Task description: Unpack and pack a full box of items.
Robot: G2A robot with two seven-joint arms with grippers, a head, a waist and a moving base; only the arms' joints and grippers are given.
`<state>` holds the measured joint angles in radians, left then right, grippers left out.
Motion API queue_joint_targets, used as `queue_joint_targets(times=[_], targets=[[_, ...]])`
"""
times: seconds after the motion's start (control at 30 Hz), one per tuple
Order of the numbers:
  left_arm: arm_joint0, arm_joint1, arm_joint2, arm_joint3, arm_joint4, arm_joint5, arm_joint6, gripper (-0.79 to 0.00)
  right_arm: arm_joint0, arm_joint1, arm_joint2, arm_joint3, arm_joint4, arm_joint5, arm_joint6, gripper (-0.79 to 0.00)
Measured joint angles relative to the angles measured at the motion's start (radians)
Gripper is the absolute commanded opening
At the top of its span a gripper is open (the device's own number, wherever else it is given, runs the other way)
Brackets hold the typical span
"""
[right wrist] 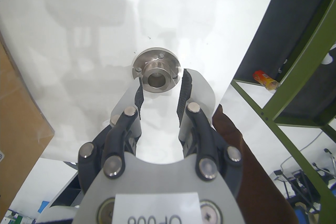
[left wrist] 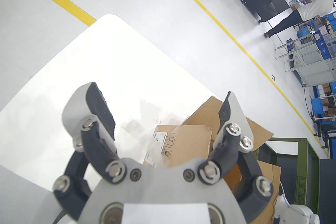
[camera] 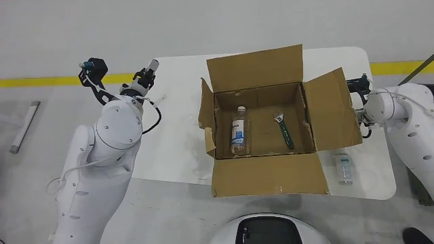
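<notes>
Nearest you on the tabletop (camera: 173,142), right of the box (camera: 268,175), a small clear bottle (camera: 344,167) lies flat, likely unpacked. Inside the open box, water bottle (camera: 238,130) left, green-handled wrench (camera: 283,130) right, apart so you can take each alone. Farther, left jaws hang wide, empty, over the far-left tabletop edge, out of the way. Far right, right jaws are part open, empty, just short of a metal flange (right wrist: 156,78), probably to grip it.
</notes>
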<state>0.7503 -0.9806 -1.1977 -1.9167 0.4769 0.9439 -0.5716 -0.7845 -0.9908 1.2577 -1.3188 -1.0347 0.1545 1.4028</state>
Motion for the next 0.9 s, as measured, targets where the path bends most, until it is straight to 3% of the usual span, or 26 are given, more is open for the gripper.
queue_joint_targets(times=[0.9], targets=[[0.000, 0.000, 0.000, 0.000, 0.000, 0.000, 0.000, 0.000, 0.053, -0.019, -0.041, 0.102, 0.018, -0.023, -0.018, -0.462]])
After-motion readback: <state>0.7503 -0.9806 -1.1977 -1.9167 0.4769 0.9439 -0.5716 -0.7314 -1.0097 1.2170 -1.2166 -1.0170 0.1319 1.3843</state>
